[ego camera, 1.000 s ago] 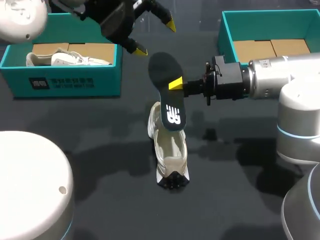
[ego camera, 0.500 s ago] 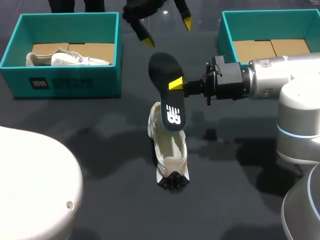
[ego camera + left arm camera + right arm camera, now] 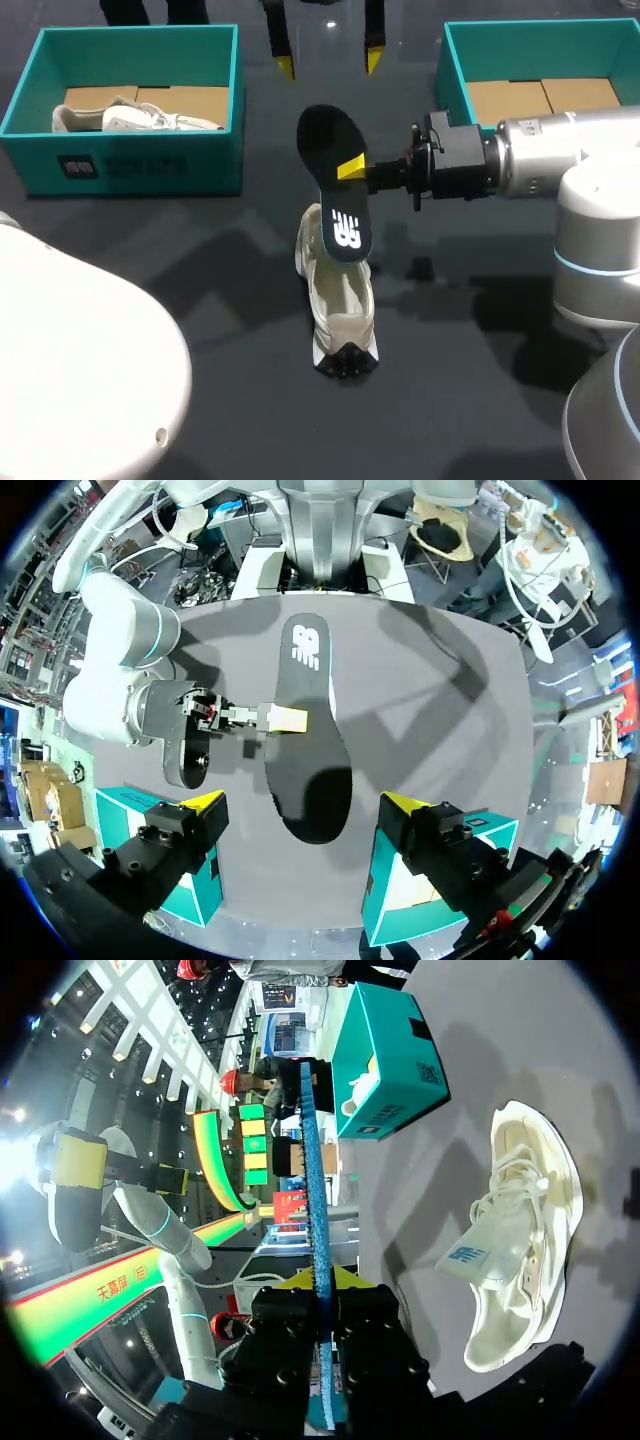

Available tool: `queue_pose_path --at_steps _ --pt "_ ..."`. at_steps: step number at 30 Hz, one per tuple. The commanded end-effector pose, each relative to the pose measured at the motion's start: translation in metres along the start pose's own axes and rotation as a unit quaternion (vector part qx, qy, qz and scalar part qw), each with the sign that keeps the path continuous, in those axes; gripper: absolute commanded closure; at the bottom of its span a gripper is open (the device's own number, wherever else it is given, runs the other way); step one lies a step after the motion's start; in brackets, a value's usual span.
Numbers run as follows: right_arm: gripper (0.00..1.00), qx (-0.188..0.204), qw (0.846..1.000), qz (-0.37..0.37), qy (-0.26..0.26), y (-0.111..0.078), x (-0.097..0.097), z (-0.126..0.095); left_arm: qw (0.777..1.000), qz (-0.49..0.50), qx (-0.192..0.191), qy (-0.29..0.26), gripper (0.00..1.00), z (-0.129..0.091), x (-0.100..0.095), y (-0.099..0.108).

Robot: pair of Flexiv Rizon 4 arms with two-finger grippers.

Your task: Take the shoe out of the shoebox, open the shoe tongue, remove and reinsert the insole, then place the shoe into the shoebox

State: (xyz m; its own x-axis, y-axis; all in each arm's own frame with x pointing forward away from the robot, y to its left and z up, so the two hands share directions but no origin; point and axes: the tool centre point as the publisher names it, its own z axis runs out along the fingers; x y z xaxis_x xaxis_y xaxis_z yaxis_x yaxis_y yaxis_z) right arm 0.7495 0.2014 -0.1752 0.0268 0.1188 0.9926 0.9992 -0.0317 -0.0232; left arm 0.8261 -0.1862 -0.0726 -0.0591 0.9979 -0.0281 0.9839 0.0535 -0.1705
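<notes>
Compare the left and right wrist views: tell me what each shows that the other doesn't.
Only the left wrist view: the insole's broad dark face with its logo, ahead of the open left gripper. Only the right wrist view: the white shoe resting on the table, with the insole seen edge-on. Both: the right gripper shut on the insole.

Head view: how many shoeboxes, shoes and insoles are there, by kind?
Shoeboxes: 2 (left shoebox, right shoebox)
Shoes: 2 (boxed shoe, table shoe)
Insoles: 1 (insole)
Total: 5
</notes>
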Motion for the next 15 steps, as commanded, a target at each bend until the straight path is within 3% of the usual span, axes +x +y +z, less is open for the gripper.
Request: queue_pose_path --at_steps 1,8,15 --pt "1.00 -0.001 1.000 0.000 -0.001 0.000 0.000 0.001 0.995 0.003 -0.004 0.096 0.00 0.000 0.000 -0.003" --pt "1.00 -0.001 1.000 0.000 -0.001 0.000 0.000 0.001 1.000 0.018 -0.013 0.003 0.00 0.005 0.016 -0.014" --pt "1.00 -0.001 1.000 0.000 -0.001 0.000 0.000 0.001 0.991 0.007 0.018 -0.129 0.00 0.009 0.043 -0.015"
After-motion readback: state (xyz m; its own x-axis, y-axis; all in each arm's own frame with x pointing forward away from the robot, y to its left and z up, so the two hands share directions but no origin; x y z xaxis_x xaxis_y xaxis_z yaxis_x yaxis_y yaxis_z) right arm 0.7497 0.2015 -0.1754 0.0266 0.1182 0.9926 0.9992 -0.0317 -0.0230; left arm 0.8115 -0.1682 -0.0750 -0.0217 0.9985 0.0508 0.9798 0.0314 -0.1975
